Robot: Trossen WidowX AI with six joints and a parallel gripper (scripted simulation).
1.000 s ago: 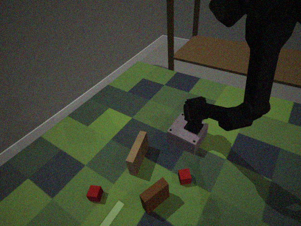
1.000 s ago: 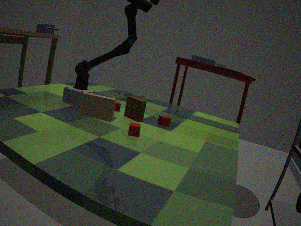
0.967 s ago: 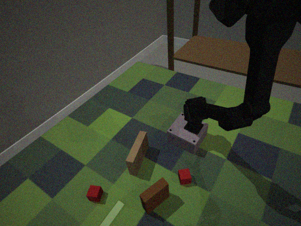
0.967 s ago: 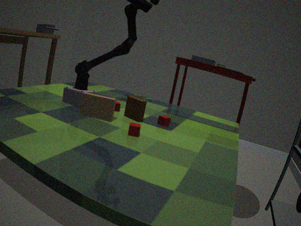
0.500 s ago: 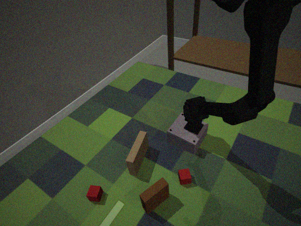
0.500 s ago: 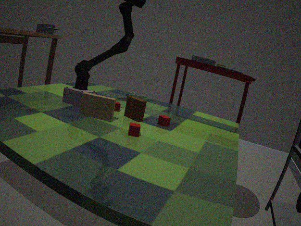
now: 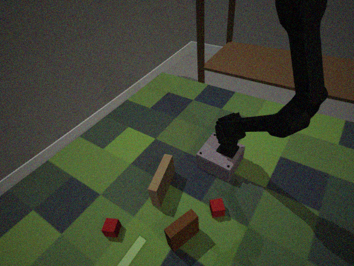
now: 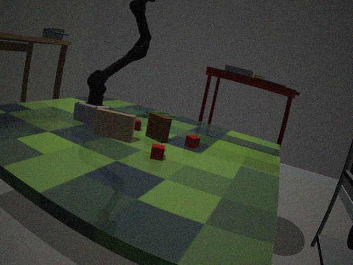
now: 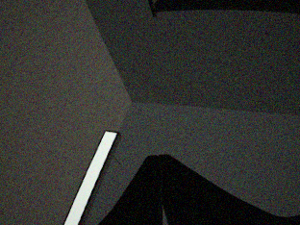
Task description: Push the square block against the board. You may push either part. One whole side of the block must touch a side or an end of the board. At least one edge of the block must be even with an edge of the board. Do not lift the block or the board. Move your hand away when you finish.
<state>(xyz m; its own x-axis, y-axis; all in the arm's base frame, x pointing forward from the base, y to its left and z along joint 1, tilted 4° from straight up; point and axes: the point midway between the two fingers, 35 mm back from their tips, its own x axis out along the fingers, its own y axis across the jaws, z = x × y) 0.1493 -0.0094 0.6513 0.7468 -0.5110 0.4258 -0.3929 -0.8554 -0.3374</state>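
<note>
The board [image 7: 162,174] [image 8: 114,125] is light tan and stands on its long edge. The square block [image 7: 185,233] [image 8: 157,128] is darker brown and also stands on edge, with a gap between it and the board. My gripper [image 9: 158,164] shows at the bottom of the wrist view as black fingers that meet, shut with nothing between them. It is outside the top and exterior views. The arm rises high above the table, far from both parts, and the wrist view shows only walls and ceiling.
Red cubes [image 7: 111,227] [image 7: 217,207] [image 8: 137,124] [image 8: 192,141] [image 8: 157,151] lie around the block and board. The arm's pinkish base box [image 7: 212,160] [image 8: 83,114] stands behind the board. A pale strip [image 7: 132,252] shows on the checkered table top [image 8: 182,199].
</note>
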